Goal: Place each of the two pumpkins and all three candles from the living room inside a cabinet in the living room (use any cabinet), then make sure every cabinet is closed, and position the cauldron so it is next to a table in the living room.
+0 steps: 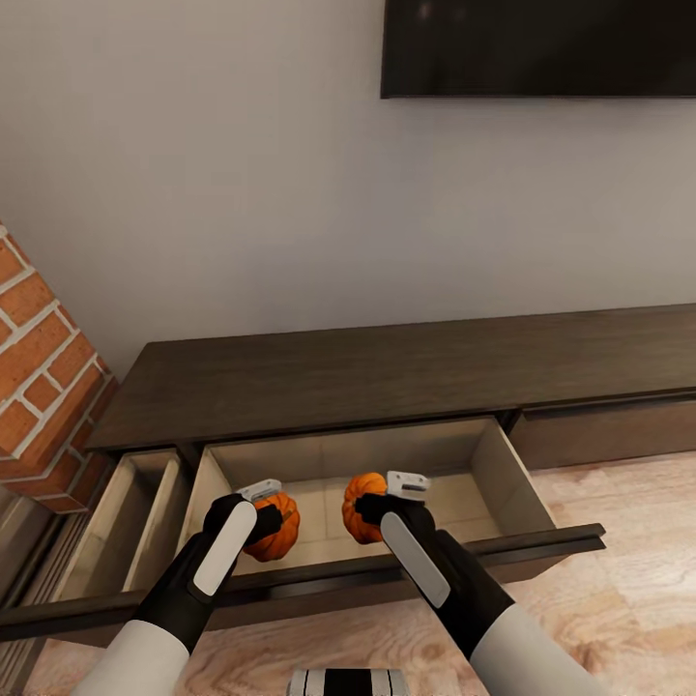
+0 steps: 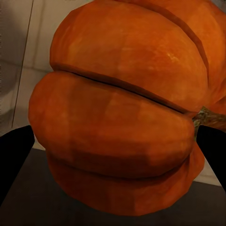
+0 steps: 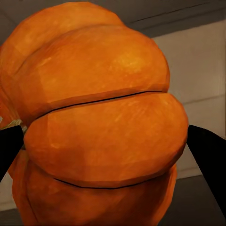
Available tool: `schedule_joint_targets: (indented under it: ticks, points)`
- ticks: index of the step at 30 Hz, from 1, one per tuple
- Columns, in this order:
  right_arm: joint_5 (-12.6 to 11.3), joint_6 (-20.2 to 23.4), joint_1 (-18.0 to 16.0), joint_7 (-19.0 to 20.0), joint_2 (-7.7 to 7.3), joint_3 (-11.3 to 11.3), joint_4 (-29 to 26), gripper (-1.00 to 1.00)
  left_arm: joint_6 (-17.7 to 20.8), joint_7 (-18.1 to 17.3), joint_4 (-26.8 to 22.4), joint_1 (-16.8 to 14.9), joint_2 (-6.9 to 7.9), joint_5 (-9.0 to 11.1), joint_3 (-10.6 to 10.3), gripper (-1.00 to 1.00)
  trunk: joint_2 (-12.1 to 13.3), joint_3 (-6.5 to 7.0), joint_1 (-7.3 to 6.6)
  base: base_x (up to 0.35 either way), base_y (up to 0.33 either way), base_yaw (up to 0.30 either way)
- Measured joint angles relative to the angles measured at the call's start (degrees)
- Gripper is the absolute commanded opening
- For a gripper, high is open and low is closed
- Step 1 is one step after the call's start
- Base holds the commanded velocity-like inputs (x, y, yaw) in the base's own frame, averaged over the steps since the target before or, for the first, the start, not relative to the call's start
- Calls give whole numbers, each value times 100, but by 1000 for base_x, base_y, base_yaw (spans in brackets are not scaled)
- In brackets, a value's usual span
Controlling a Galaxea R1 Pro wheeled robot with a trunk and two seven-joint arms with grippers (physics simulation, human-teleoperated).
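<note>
Now, largest thing first.

Cabinet [image 1: 387,377]: long, low and dark brown, set against the wall under a dark screen [image 1: 537,46]; brick column [image 1: 43,362] at its left end.

Open drawer [image 1: 503,474]: wide pale-lined compartment pulled out toward the robot, its dark front [image 1: 541,541] nearest the camera; a narrower drawer [image 1: 145,503] to its left also stands out.

Left pumpkin [image 1: 275,530]: bright orange, ribbed, over the left part of the wide drawer, above or near its floor; whether it touches the floor I cannot tell.

Right pumpkin [image 1: 362,507]: over the middle of the same drawer, apart from the first.

Left end effector [image 1: 267,510]: clamped on the left pumpkin, dark fingers [image 2: 16,157] pressing either flank in the left wrist view.

Right end effector [image 1: 379,503]: clamped on the right pumpkin, fingers [image 3: 207,155] on both sides of it in the right wrist view.

Step in hand: stowing both pumpkins in the cabinet, apparently at the point of setting them down.

Next move calls for: lowering each until it rests on the drawer floor, parting the fingers, then lifting both arms clear of the drawer front. Both drawers need pushing shut afterwards.

Risk: round pumpkins may roll on release.
</note>
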Motion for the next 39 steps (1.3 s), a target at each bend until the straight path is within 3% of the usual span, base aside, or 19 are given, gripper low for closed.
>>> schedule_joint_targets:
  ticks: [2, 3, 11, 12, 22, 34, 39]
  points:
    - [4, -1, 0, 0, 0, 14, 0, -100, -2, 0, -2, 0, 2, 3, 3, -100, 0, 0, 0, 0, 0, 0]
    - [2, -3, 0, 0, 0, 18, 0, 100, -1, 0, -3, 0, 3, 3, 4, -100, 0, 0, 0, 0, 0, 0]
    - [-10, -21, 0, -7, 0, 26, 0, 100, -3, 0, -10, 0, 7, 4, 17, -100, 0, 0, 0, 0, 0, 0]
    - [-10, -21, 0, -7, 0, 26, 0, 100, -1, 0, -11, 0, 7, 2, 16, 100, 0, 0, 0, 0, 0, 0]
    - [-10, -21, 0, -7, 0, 26, 0, 100, 8, 4, -24, 0, 21, 17, 39, 100, 0, 0, 0, 0, 0, 0]
    - [-9, -21, 0, -7, 0, 22, -2, 100, 18, 8, -326, 0, 21, 61, 65, 100, 21, 265, -34, 0, 0, 0]
    - [-9, -21, 0, -7, 0, 19, -2, 100, 28, 10, -393, 0, 29, 76, 81, 100, 221, 355, -143, -2, 0, 0]
